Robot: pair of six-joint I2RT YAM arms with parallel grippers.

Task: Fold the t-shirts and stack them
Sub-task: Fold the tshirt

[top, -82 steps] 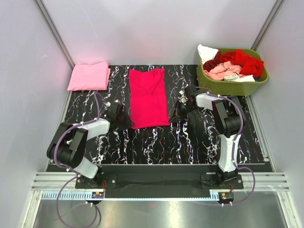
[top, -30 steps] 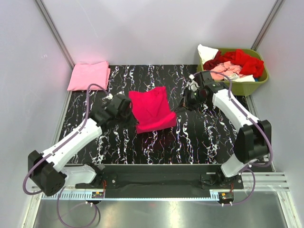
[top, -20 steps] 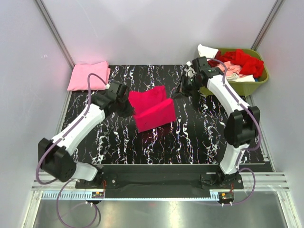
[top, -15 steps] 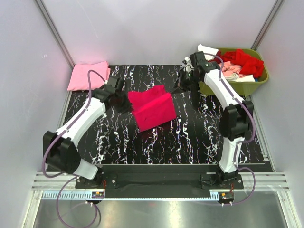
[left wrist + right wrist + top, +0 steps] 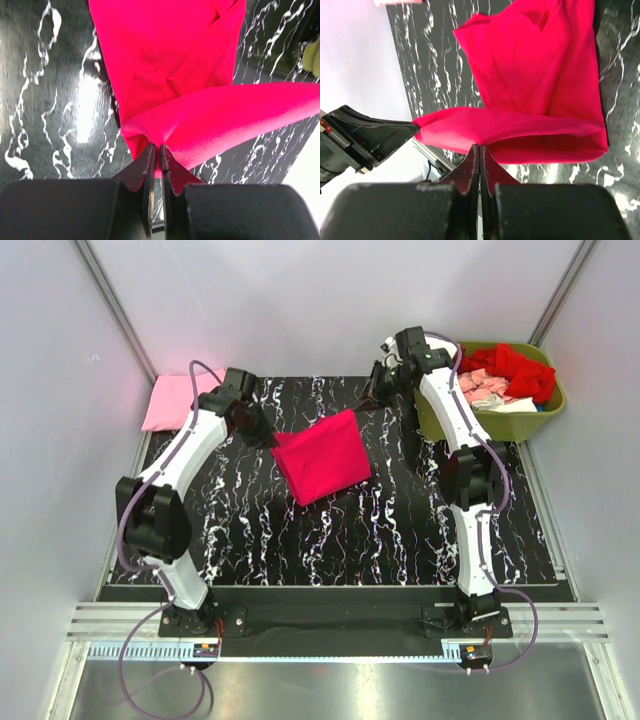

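Two robot arms are holding a bright magenta t-shirt (image 5: 322,455) up over the middle of a black marbled worktop (image 5: 400,530). The left fingers (image 5: 148,172) are pinching one corner of the cloth and the right fingers (image 5: 471,167) are pinching the opposite one, so the shirt is hanging doubled between them. A folded light pink t-shirt (image 5: 175,400) is lying at the far left corner. A green basket (image 5: 480,425) at the far right is holding loose shirts (image 5: 505,370).

A black desk (image 5: 400,530) veined with white marbling sits inside a booth of plain pale walls (image 5: 320,300). Slanted metal posts (image 5: 112,310) mark the rear corners. A grooved aluminium rail (image 5: 330,622) runs along the near edge. The light is soft and even.
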